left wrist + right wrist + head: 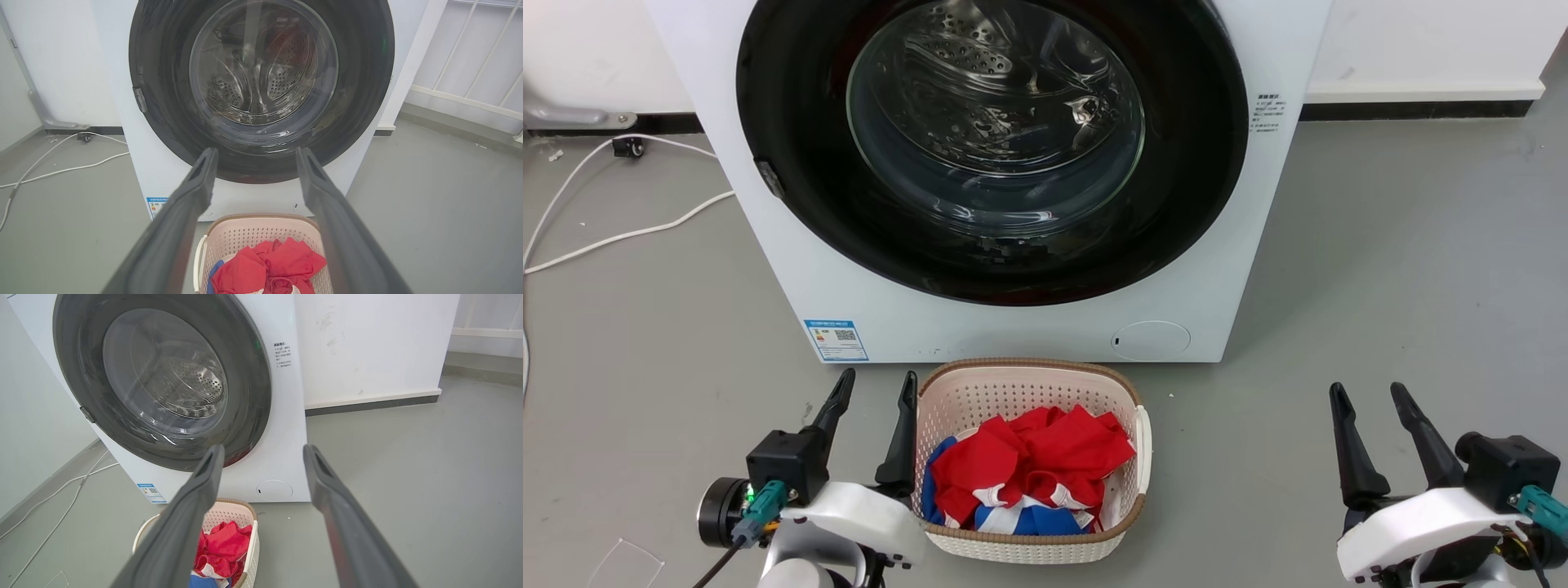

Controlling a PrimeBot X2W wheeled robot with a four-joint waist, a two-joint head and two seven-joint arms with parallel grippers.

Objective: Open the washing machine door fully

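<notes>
Nearest: left claw [878, 376] and right claw [1365, 388], both spread wide, empty, low. Door [792, 122] shut, ahead and above both. Grey tab [769, 178] on its left rim, maybe the handle, sits nearer left claw.

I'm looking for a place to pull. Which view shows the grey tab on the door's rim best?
Left wrist view: the tab faces the camera, largest, on the door rim. Head view shows it smaller; right wrist view, small and oblique.

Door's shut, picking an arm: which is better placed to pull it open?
Left, probably: the left tool faces the door squarely, near the grey tab on its rim; the right tool sits past the machine's side.
</notes>
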